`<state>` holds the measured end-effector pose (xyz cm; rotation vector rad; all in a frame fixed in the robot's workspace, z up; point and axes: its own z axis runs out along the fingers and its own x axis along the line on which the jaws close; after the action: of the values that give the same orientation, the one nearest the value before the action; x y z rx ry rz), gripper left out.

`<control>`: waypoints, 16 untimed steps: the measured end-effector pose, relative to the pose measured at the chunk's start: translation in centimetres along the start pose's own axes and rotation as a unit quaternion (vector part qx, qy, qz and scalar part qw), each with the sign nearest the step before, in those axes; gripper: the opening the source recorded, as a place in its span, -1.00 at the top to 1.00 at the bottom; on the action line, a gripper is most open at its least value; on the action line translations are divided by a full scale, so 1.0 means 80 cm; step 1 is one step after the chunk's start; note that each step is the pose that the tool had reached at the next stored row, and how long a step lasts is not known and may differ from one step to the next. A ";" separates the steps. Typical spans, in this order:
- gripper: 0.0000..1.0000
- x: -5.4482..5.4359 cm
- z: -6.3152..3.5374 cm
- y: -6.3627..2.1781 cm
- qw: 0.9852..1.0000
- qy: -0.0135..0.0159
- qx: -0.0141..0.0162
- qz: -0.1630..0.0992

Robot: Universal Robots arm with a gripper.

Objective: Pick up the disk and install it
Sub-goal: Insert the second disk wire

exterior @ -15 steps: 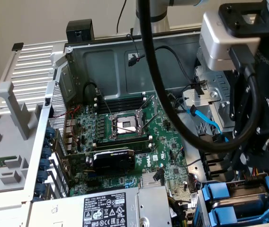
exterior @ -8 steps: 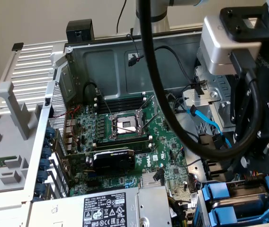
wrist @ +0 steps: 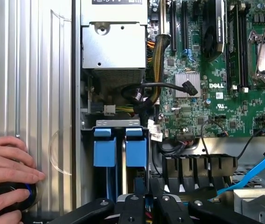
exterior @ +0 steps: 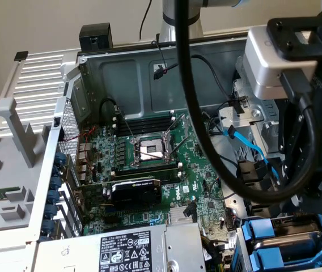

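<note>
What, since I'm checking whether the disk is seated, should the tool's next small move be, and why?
Probably a gentle push straight along the slot. The tool sits right at the end of the disk, whose blue frame stands in the bay beside a second blue frame, about level with it. Whether it is fully seated cannot be told, so a short, careful push seems safest.

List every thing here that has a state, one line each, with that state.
computer case: side panel off, inside exposed
processor socket: open, no chip
disk: slotted upright in the drive bay
blue cable: hanging loose
gripper: shut, above the drive bay
hand: resting on a black knob
</note>
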<state>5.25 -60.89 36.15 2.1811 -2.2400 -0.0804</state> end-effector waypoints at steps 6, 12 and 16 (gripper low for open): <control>0.67 0.002 0.002 -0.001 1.000 0.000 -0.001 -0.001; 0.67 0.003 0.004 -0.001 1.000 0.000 -0.001 -0.001; 0.67 0.003 0.007 -0.002 1.000 0.000 -0.001 -0.001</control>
<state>5.34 -61.12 35.58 2.1834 -2.2366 -0.0826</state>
